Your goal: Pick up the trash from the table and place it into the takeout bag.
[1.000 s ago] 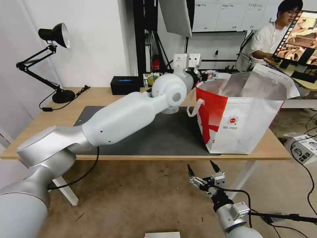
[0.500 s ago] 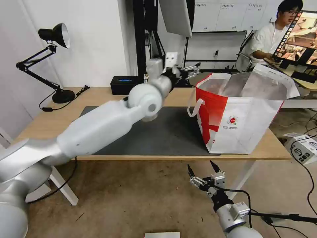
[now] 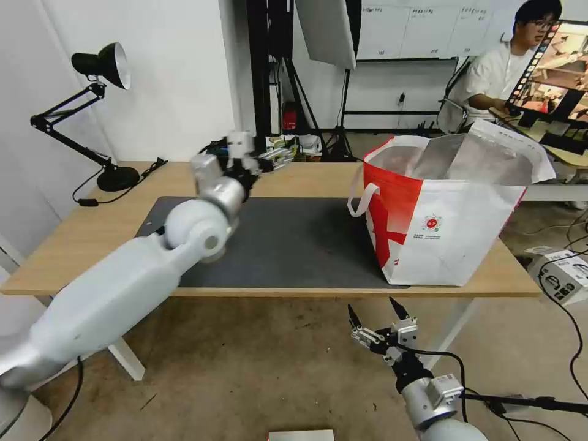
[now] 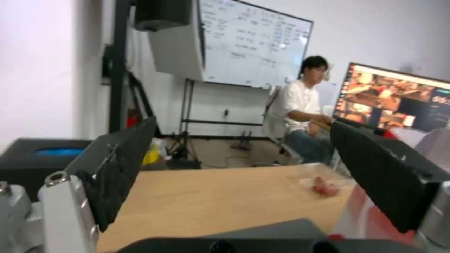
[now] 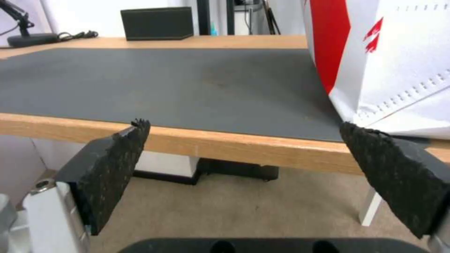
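Note:
The takeout bag (image 3: 453,220) stands open on the right end of the table (image 3: 92,226), its foil lining showing. My left gripper (image 3: 278,156) hovers over the table's back edge, well left of the bag, open with nothing between its fingers. In the left wrist view, between that gripper's (image 4: 243,122) fingers, a clear plastic tray with red bits (image 4: 323,184) lies on the bare wood beside the bag's red side (image 4: 370,218). My right gripper (image 3: 373,315) hangs below the table's front edge, open and empty; from its wrist view (image 5: 244,124) it faces the table's edge.
A dark grey mat (image 3: 294,239) covers the middle of the table. A black desk lamp (image 3: 101,67) stands at the back left corner. A black box (image 5: 157,23) sits at the back edge. A white box (image 3: 566,272) lies on the floor at the right.
My left arm has swung left, carrying its gripper from the bag's rim back across the table to the back edge. The right arm has not moved.

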